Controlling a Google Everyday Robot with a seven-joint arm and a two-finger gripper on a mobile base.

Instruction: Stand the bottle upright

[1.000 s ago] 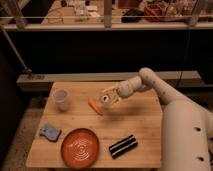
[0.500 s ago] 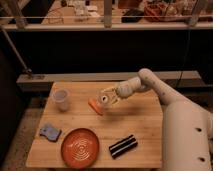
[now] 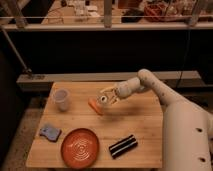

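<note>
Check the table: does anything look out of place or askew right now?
Only the bottle: it is tipped rather than upright, cap toward the camera, at the gripper mid-table, beside the carrot. Nothing looks spilled.

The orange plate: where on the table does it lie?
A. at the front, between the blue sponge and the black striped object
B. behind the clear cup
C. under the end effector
A: the orange plate sits between the blue sponge and the black striped object; the end effector is farther back, at the bottle.
</note>
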